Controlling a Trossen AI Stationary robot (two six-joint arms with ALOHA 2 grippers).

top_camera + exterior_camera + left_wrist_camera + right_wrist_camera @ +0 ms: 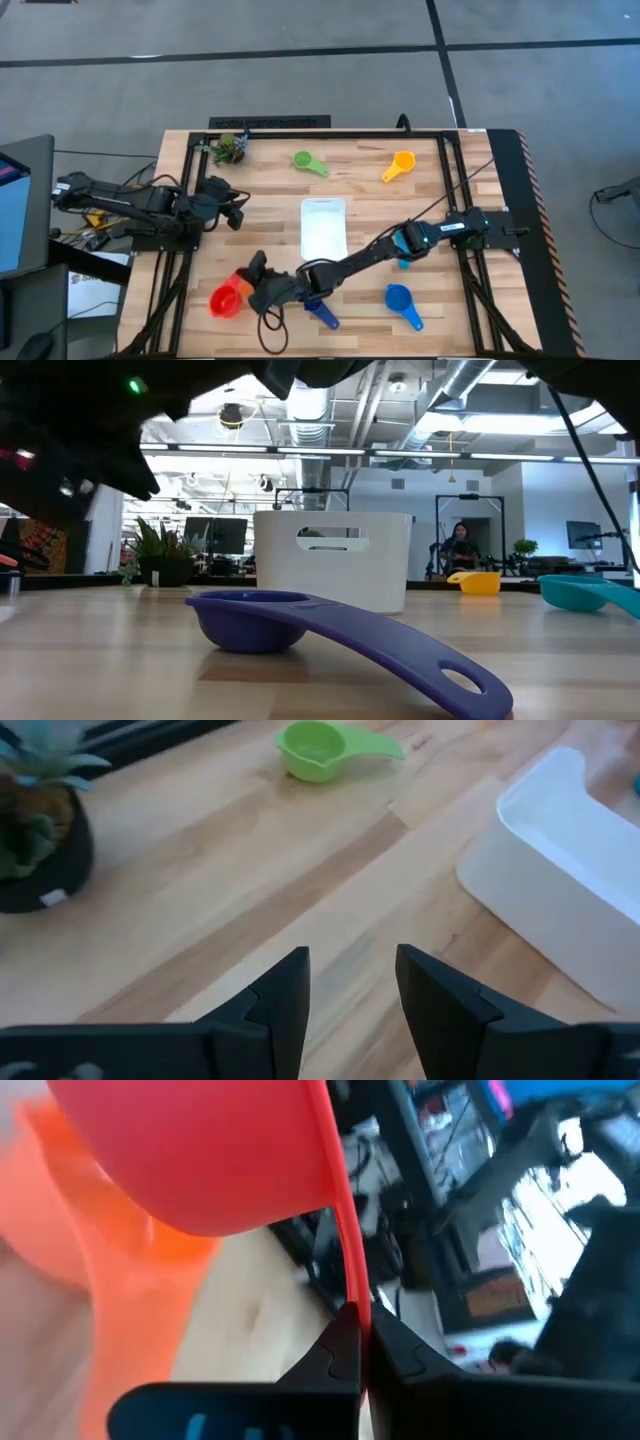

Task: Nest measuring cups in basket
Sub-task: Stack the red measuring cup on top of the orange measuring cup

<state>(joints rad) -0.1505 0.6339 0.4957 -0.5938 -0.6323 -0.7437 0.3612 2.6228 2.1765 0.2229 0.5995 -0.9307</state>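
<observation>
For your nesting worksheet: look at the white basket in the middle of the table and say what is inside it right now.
From above, the basket shows only its bare white floor; no measuring cup lies in it. From table height its solid wall hides the inside.

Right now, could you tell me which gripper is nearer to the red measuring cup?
Right. The right gripper has its fingers shut on the red measuring cup at the table's front-left. The left gripper, fingers open, hovers apart from it, farther back, near the basket.
</observation>
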